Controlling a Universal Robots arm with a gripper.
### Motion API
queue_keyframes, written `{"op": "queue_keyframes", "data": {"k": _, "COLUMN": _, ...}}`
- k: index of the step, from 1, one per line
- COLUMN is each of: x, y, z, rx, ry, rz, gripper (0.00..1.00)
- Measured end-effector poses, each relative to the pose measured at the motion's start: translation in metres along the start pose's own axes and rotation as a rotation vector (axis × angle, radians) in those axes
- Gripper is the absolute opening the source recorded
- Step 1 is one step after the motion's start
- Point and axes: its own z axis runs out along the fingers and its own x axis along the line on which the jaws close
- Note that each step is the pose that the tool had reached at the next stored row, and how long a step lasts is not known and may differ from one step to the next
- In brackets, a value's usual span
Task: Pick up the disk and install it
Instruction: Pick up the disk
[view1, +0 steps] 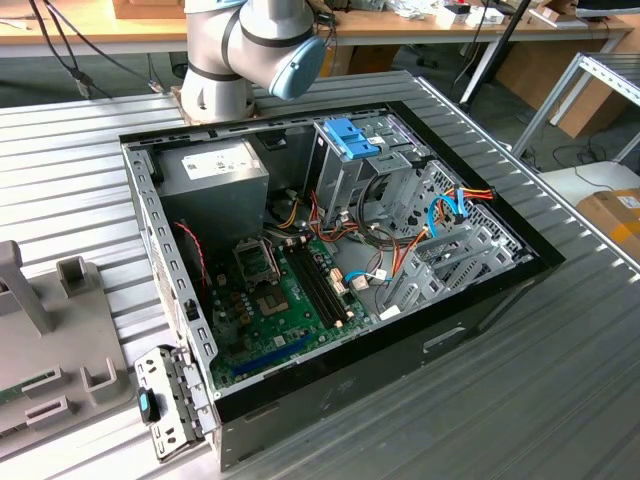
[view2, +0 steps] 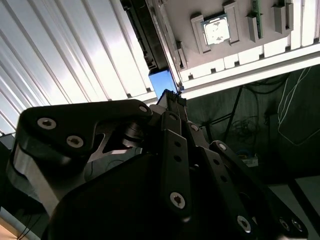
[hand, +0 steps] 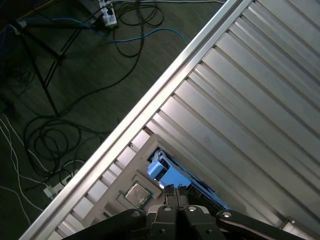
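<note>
One gripper (view2: 175, 97) sits closest in both wrist views, its black linkage narrowing to a tip (hand: 176, 190) right at the blue end of the disk (hand: 167, 175). It is not spread, but whether it is closed or pinching that blue rail cannot be told.

In the second wrist view the disk (view2: 161, 82) is seen edge-on, with a dark body running away from the blue end. It lies against a pale grey tray (view2: 185, 15). A square chip (view2: 217, 30) sits in a pocket of the tray, near the disk, and it also shows in the first wrist view (hand: 136, 194).

The tray rests near the edge of a ribbed metal table (hand: 250, 100). Past that edge lie a dark floor and loose cables (hand: 60, 130).

In the exterior view, part of the tray (view1: 70, 330) is at the view's left edge. An open case (view1: 380, 340) lies mid-table, with a motherboard (view1: 280, 290), a grey supply box (view1: 210, 165) and a cage (view1: 350, 140) with a blue latch inside it. Behind the case stands the arm (view1: 250, 50).
</note>
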Motion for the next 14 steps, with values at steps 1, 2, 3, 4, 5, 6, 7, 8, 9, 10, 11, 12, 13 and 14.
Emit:
{"op": "queue_keyframes", "data": {"k": 1, "x": 0.0000, "y": 0.0000, "z": 0.0000, "rx": 0.0000, "ry": 0.0001, "rz": -0.002, "gripper": 0.11}}
{"op": "queue_keyframes", "data": {"k": 2, "x": 0.0000, "y": 0.0000, "z": 0.0000, "rx": -0.0001, "ry": 0.0001, "rz": -0.004, "gripper": 0.11}}
{"op": "queue_keyframes", "data": {"k": 3, "x": 0.0000, "y": 0.0000, "z": 0.0000, "rx": -0.0001, "ry": 0.0002, "rz": -0.005, "gripper": 0.11}}
{"op": "queue_keyframes", "data": {"k": 4, "x": 0.0000, "y": 0.0000, "z": 0.0000, "rx": -0.0002, "ry": 0.0003, "rz": -0.008, "gripper": 0.11}}
{"op": "queue_keyframes", "data": {"k": 5, "x": 0.0000, "y": 0.0000, "z": 0.0000, "rx": -0.0002, "ry": 0.0004, "rz": -0.009, "gripper": 0.11}}
{"op": "queue_keyframes", "data": {"k": 6, "x": 0.0000, "y": 0.0000, "z": 0.0000, "rx": -0.0002, "ry": 0.0004, "rz": -0.010, "gripper": 0.11}}
{"op": "queue_keyframes", "data": {"k": 7, "x": 0.0000, "y": 0.0000, "z": 0.0000, "rx": -0.0002, "ry": 0.0004, "rz": -0.012, "gripper": 0.11}}
{"op": "queue_keyframes", "data": {"k": 8, "x": 0.0000, "y": 0.0000, "z": 0.0000, "rx": -0.0002, "ry": 0.0005, "rz": -0.012, "gripper": 0.11}}
{"op": "queue_keyframes", "data": {"k": 9, "x": 0.0000, "y": 0.0000, "z": 0.0000, "rx": -0.0002, "ry": 0.0005, "rz": -0.013, "gripper": 0.11}}
{"op": "queue_keyframes", "data": {"k": 10, "x": 0.0000, "y": 0.0000, "z": 0.0000, "rx": -0.0003, "ry": 0.0005, "rz": -0.014, "gripper": 0.11}}
{"op": "queue_keyframes", "data": {"k": 11, "x": 0.0000, "y": 0.0000, "z": 0.0000, "rx": -0.0003, "ry": 0.0006, "rz": -0.014, "gripper": 0.11}}
{"op": "queue_keyframes", "data": {"k": 12, "x": 0.0000, "y": 0.0000, "z": 0.0000, "rx": -0.0003, "ry": 0.0007, "rz": -0.015, "gripper": 0.11}}
{"op": "queue_keyframes", "data": {"k": 13, "x": 0.0000, "y": 0.0000, "z": 0.0000, "rx": -0.0003, "ry": 0.0007, "rz": -0.016, "gripper": 0.11}}
{"op": "queue_keyframes", "data": {"k": 14, "x": 0.0000, "y": 0.0000, "z": 0.0000, "rx": -0.0003, "ry": 0.0007, "rz": -0.017, "gripper": 0.11}}
